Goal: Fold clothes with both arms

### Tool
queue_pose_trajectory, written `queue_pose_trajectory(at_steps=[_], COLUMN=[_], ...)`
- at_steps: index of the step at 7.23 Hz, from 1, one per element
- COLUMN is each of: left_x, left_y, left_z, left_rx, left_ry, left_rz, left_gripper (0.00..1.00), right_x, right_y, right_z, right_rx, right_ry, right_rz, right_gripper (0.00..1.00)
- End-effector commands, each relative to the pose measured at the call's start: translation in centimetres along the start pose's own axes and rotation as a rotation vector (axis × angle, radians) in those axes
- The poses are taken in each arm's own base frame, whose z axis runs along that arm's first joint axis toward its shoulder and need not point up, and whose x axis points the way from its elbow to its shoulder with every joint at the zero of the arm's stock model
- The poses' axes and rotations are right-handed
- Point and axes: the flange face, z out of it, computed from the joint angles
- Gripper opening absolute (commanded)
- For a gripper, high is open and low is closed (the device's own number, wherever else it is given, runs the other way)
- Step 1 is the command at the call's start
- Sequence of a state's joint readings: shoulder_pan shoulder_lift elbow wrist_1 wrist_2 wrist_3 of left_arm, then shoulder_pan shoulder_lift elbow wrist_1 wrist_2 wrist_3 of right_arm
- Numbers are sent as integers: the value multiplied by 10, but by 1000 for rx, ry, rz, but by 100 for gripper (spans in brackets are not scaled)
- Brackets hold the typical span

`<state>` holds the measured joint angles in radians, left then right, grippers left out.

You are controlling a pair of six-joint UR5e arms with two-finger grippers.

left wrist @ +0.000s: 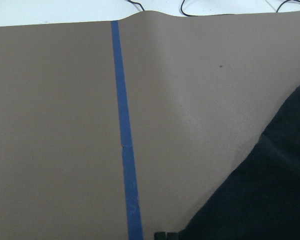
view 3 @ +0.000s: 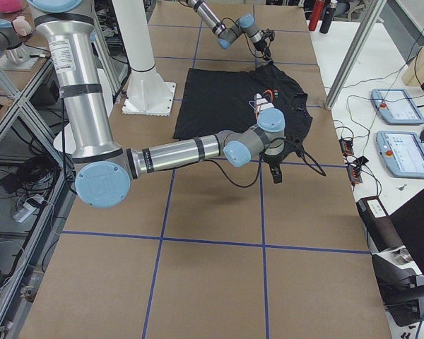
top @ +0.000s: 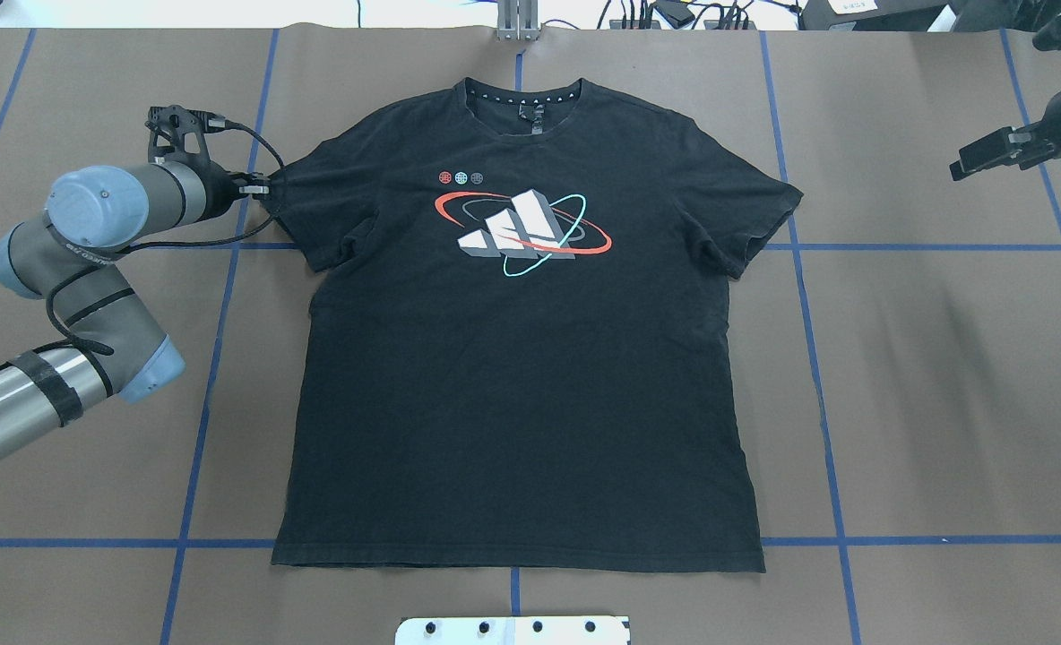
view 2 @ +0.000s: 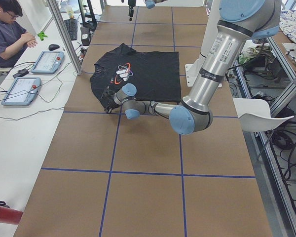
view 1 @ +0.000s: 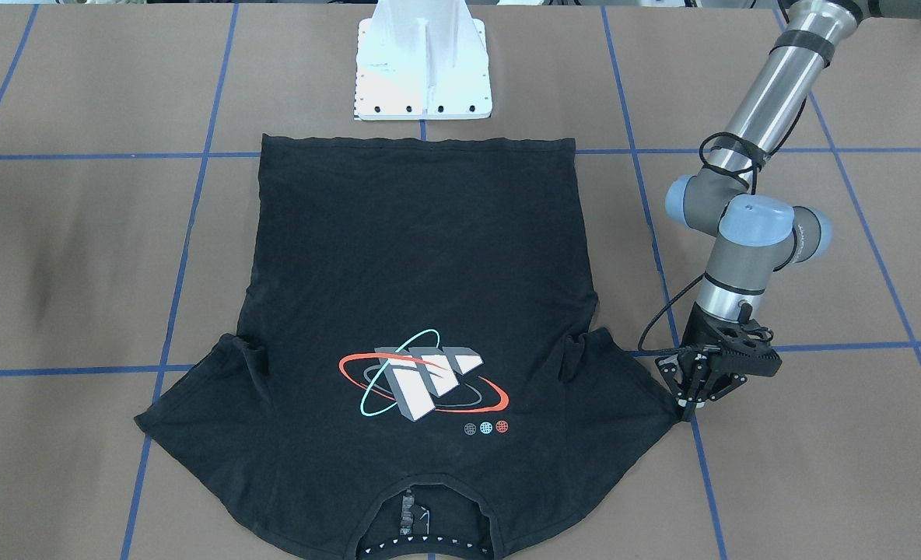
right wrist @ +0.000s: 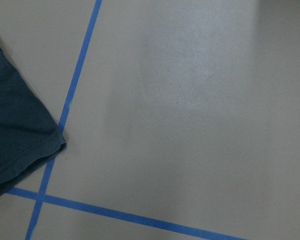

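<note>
The clothes are one black T-shirt lying flat and face up on the brown table, collar at the far edge, with a chest graphic of white blocks ringed in red and teal. My left gripper is low at the tip of the shirt's sleeve on my left. In the front view the left gripper narrows to a point on that sleeve tip and looks shut on it. My right gripper hangs above bare table beyond the other sleeve. I see it side-on, so its state is unclear.
The white pedestal mount stands just behind the shirt's hem. Blue tape lines grid the table. A person sits at a side bench with tablets. A white chair stands beside the table.
</note>
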<state>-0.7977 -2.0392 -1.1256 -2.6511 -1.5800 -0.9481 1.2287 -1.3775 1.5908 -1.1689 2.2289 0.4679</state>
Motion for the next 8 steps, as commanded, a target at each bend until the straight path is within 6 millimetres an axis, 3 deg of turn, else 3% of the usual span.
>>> queue_pose_trajectory(at_steps=[1,3,5,7,8], left_x=[10,29,66,136,173], left_y=[-7,-27,-46,-79,-74], left_z=[-9,-22,-40,-42,-40], left_rx=[15,45,44,19,-10], left_ry=[26,65,131,146,164], left_rz=[0,-8,-117,-254,-296], left_gripper=[0,0,0,0,0], right_x=[0,-1,-1,-1,-1], right_y=[0,0,0,0,0], right_z=[0,1,-1,-1,-1], right_rx=[0,-1,2,2,3], right_ry=[0,0,-1,-1,-2], right_rz=[0,-1,0,0,-1], right_gripper=[100,100,100,100,100])
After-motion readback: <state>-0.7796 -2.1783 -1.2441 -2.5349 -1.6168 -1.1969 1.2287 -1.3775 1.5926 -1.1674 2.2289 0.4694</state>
